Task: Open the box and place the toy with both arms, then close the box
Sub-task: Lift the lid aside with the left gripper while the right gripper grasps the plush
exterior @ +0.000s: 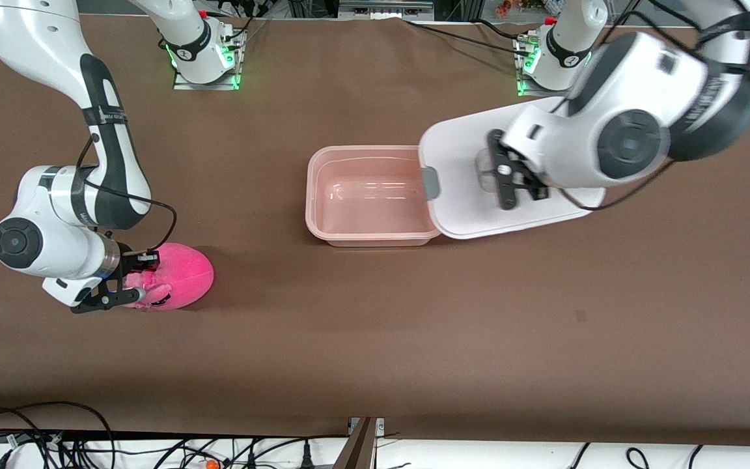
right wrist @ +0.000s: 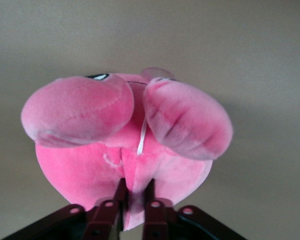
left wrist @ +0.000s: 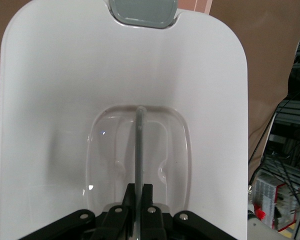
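Observation:
The box [exterior: 368, 229], a pale pink tub, stands open and empty mid-table. Its white lid [exterior: 459, 146] is off and held beside the tub toward the left arm's end, its grey clip [exterior: 430, 183] over the tub's rim. My left gripper [exterior: 508, 179] is shut on the lid's clear handle [left wrist: 139, 130]; the lid [left wrist: 50, 100] fills the left wrist view, with the gripper [left wrist: 140, 192] at its edge. The bright pink toy [exterior: 180, 277] is near the right arm's end, nearer the camera than the box. My right gripper [exterior: 134, 281] is closing on the toy [right wrist: 125, 130], pinching its plush [right wrist: 135, 192].
Brown cloth covers the table [exterior: 375, 339]. The arm bases [exterior: 206, 62] [exterior: 538, 65] stand along the edge farthest from the camera. Cables [exterior: 153, 449] hang past the nearest edge. A small dark mark [exterior: 581, 316] lies on the cloth toward the left arm's end.

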Robot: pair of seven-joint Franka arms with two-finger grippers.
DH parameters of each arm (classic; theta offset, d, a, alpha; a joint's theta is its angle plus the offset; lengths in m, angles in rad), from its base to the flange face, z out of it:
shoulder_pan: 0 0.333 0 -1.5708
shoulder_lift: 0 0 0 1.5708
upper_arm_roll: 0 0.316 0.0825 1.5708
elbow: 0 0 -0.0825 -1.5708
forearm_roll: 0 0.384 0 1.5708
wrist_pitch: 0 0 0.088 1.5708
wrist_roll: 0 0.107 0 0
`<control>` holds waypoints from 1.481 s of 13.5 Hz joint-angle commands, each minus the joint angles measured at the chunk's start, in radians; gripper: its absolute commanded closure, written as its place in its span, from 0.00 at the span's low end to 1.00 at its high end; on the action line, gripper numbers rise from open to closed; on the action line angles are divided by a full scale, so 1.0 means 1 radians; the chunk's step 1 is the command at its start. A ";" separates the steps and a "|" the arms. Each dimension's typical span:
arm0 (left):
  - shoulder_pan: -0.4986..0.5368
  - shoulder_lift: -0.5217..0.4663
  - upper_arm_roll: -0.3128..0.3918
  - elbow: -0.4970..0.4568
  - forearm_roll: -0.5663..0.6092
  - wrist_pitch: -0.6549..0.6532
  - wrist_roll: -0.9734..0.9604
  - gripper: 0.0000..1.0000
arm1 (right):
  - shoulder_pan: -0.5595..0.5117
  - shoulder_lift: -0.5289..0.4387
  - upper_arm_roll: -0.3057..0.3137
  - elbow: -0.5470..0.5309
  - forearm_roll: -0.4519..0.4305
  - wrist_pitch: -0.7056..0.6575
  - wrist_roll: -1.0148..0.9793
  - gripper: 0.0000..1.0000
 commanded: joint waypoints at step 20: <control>0.235 -0.012 -0.007 0.012 0.211 0.042 0.417 1.00 | 0.493 -0.065 0.027 0.444 -0.054 -0.596 -0.418 1.00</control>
